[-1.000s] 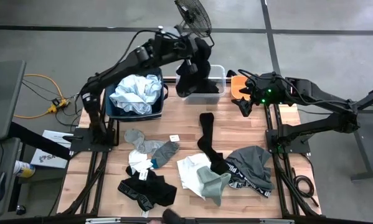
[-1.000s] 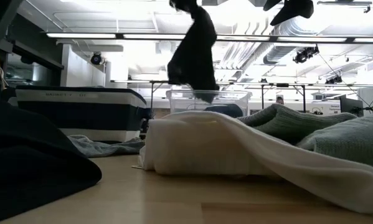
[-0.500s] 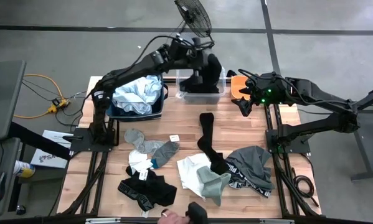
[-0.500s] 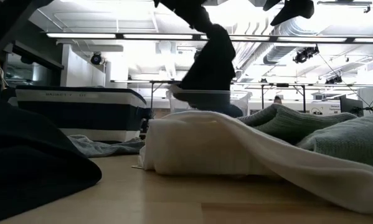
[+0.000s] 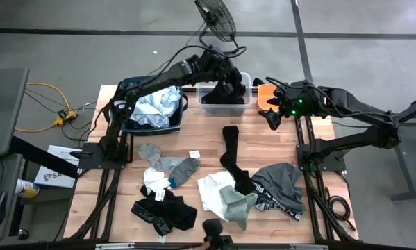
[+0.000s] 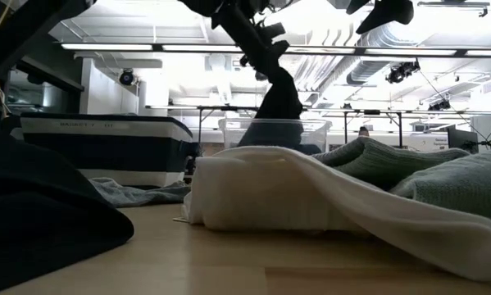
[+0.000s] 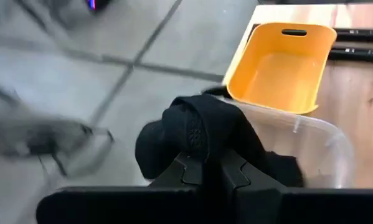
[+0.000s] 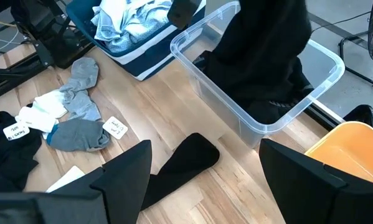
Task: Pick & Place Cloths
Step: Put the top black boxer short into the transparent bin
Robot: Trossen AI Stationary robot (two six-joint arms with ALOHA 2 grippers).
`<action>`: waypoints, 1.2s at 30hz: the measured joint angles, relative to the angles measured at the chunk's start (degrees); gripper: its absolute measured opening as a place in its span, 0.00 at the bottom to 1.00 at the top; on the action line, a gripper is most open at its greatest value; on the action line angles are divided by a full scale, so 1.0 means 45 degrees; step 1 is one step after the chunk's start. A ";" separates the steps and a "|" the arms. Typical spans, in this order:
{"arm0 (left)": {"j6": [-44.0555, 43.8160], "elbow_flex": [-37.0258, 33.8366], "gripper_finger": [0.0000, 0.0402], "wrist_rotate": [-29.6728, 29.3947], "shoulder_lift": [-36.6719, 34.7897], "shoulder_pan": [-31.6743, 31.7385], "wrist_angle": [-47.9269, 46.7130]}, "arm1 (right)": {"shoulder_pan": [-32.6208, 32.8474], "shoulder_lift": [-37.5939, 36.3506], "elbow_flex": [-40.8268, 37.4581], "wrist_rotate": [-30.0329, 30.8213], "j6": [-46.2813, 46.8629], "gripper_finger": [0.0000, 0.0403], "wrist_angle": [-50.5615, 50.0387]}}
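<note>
Left gripper [image 5: 230, 78] fingers pinching one black cloth [image 5: 230, 90] lowered into one clear tub [image 5: 244, 105] at table's 12 o'clock, right gripper [image 5: 271, 114] fingers spread, hovering at 2 o'clock beside one orange tub [image 5: 264, 92], one navy bin [image 5: 130, 125] at 10 o'clock, one long black sock [image 5: 230, 156] near centre.

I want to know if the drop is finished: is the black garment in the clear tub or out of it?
Partly in: the black garment hangs from the shut left gripper with its lower end inside the clear tub.
</note>
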 joint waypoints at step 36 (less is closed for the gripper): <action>-0.9604 -0.2697 0.20 -0.0028 0.0000 0.0087 -0.1557 | 0.0000 0.0000 0.0000 -0.0094 -0.0005 0.72 -0.0016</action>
